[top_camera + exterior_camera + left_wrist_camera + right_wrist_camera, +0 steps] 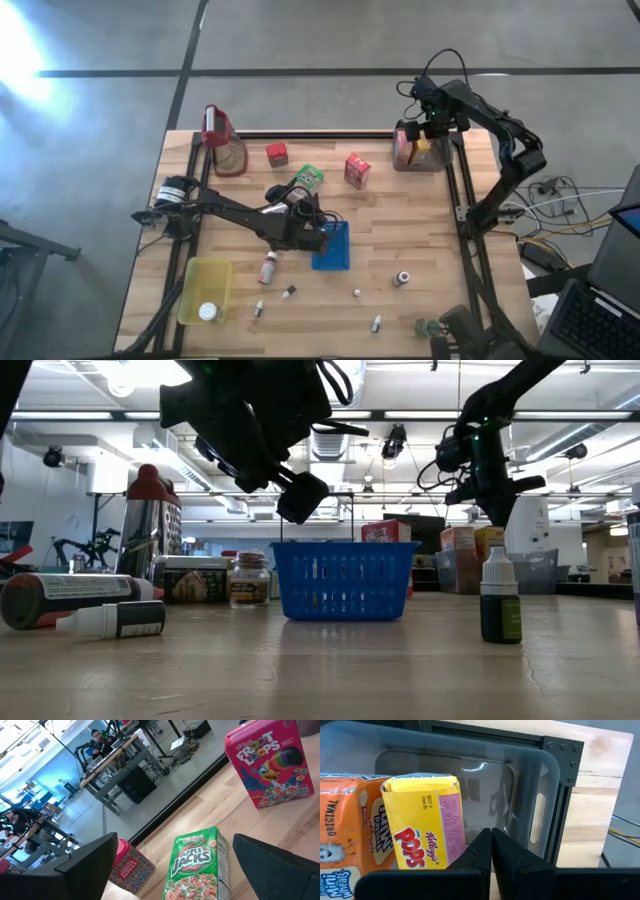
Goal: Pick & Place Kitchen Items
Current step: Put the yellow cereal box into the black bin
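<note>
**Stowed, clear bin [530,795], far right corner of table:** yellow Corn Pops carton [427,820] and orange Mini-Wheats carton [342,840], upright, side by side and touching. These two count as placed.

**Stowed, yellow tray [203,288], near left:** one white-capped round item [207,312]; kind cannot be told.

**Still loose on the tabletop:**
- green Apple Jacks carton [197,865], mid-table, just ahead of the left gripper
- red Froot Loops carton [270,762], farther right, well apart from the green one
- small dark red carton [132,867] just beside the Apple Jacks, toward the back rail
- bottle lying on its side [268,267] near the blue perforated basket [332,252]
- several tiny white-capped dropper bottles [378,323] scattered along the near edge, plus a small dark tin [402,279]

**Progress, judged:** early to middle; most items remain unsorted.

**Left gripper [170,865]:** raised above mid-table beside the blue basket, arm stretched in low from the left edge; jaws spread wide, empty, framing the Apple Jacks carton, the likely next pick.

**Right gripper [491,845]:** poised over the clear bin, arm arched high from the right side; jaws pressed together, holding nothing
</note>
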Tool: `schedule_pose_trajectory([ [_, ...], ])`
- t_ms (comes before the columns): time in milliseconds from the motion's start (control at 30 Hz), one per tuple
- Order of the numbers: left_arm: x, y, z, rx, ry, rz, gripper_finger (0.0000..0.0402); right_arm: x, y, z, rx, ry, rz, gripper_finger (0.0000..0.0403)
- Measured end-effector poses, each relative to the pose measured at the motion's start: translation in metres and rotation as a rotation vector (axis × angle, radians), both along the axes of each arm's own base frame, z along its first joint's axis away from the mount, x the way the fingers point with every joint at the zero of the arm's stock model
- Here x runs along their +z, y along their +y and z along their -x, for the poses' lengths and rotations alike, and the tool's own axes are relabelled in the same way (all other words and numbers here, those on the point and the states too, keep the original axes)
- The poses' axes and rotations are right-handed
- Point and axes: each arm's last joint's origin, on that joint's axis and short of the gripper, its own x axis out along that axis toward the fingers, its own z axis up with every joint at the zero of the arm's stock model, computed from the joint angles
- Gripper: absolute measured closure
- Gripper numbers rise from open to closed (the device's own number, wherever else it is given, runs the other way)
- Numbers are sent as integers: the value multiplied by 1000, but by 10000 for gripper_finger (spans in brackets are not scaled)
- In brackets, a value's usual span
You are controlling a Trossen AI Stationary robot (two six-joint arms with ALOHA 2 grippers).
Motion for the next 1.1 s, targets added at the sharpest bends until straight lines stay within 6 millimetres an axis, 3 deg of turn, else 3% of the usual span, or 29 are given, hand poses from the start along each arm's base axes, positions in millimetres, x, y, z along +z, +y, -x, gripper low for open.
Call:
schedule_pose_trajectory([
  [833,0,1,0,-1,2,8,2,-5,6,0,31,-149,-146,394],
  [1100,0,1,0,-1,2,9,2,1,4,3,30,-63,-83,394],
])
